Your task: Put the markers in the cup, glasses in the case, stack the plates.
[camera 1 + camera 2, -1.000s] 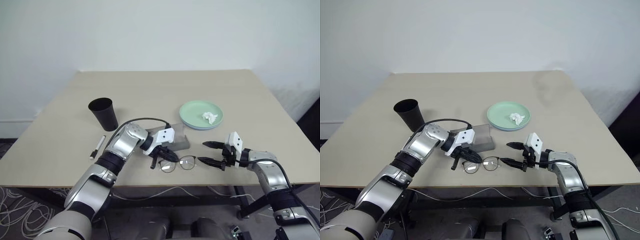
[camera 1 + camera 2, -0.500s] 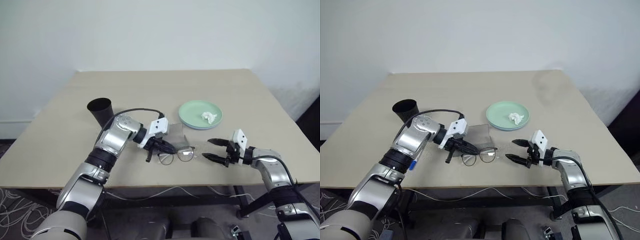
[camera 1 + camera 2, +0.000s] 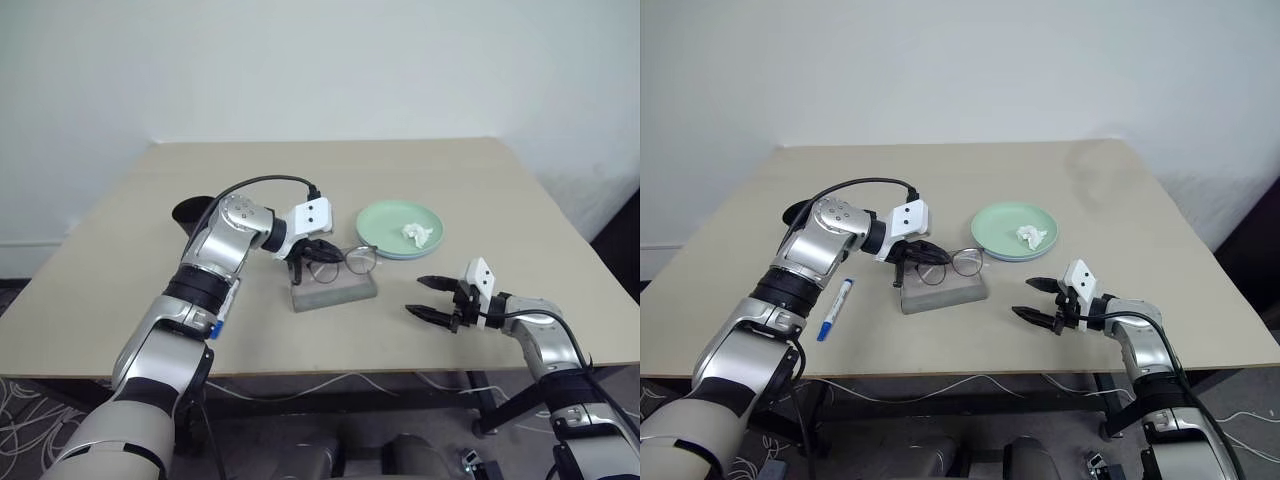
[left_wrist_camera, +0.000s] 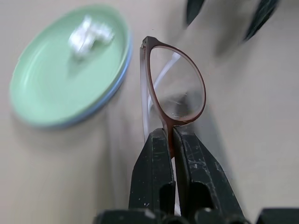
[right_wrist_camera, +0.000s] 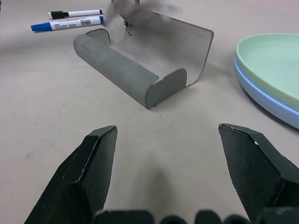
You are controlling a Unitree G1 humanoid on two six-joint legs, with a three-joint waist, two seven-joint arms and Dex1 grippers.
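**Glasses held over open case, left hand carrying**

Tabletop (image 3: 460,180), beige, carries everything. Stacked plates (image 3: 401,229) sit at centre-right, mint green on top of light blue, blue rim peeking below, a white crumpled scrap (image 3: 418,234) in the top one. That part of the task looks done.

The grey case (image 3: 943,289) lies open in mid-table just nearer than the plates, long axis running left-right across the table, lid flap standing up along its far side, per the right wrist view.

Black cup (image 3: 192,212) is at the left, mostly hidden behind the left arm. Two markers lie flat on the tabletop left of the case, not yet in the cup: the blue-capped marker (image 3: 837,308) and the dark-ended marker (image 5: 75,14) just beside it.

Left hand (image 3: 308,254) is clamped shut on the glasses (image 3: 344,260), gripping the frame at the bridge between the lenses. Glasses hang above the case, over its far side, one lens trailing toward the plates, roughly parallel to the case's long axis. Judgement: next move is a short drop down and slightly nearer into the tray; alignment looks about right.

Right hand (image 3: 431,299) hovers over the tabletop right of the case, fingers wide apart, holding nothing, pointed at the case.
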